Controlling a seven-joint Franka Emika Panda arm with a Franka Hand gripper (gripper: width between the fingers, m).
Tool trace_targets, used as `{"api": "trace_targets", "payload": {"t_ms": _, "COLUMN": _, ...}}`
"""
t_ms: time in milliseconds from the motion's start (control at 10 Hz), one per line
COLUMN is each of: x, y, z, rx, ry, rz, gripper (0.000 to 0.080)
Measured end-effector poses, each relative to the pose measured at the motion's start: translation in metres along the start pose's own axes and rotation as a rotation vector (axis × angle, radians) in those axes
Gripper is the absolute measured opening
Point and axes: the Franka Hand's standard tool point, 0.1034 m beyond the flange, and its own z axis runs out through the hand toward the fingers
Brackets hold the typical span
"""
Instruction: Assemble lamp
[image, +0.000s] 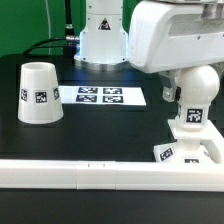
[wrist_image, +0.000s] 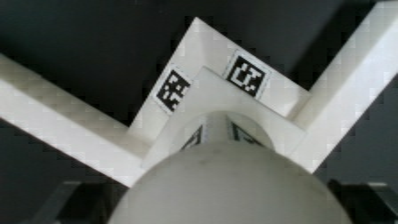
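The bulb (image: 193, 105) stands upright on the flat square base (image: 178, 152) at the exterior view's right, near the front. My gripper (image: 195, 88) comes down from above, and its fingers close round the bulb's round head. In the wrist view the head (wrist_image: 217, 185) fills the space between the dark fingers (wrist_image: 71, 205). The tagged base (wrist_image: 210, 48) lies beneath it. The tapered shade (image: 38, 92) stands wide end down at the exterior view's left, far from the gripper.
The long white rail (image: 90, 172) runs along the front; in the wrist view its arms (wrist_image: 54, 110) meet in a corner round the base. The marker board (image: 100, 96) lies mid-table. The robot's pedestal (image: 100, 40) is behind it.
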Motion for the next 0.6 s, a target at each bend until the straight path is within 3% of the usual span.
{"api": "trace_targets", "payload": {"t_ms": 200, "x": 0.0003, "y": -0.0017, "z": 0.0002, "rx": 0.006, "ry": 0.001, "rz": 0.168, "gripper": 0.0574}}
{"api": "trace_targets", "payload": {"t_ms": 600, "x": -0.0008, "y": -0.0035, "z": 0.0011, "rx": 0.045, "ry": 0.004, "rz": 0.589, "gripper": 0.0574}}
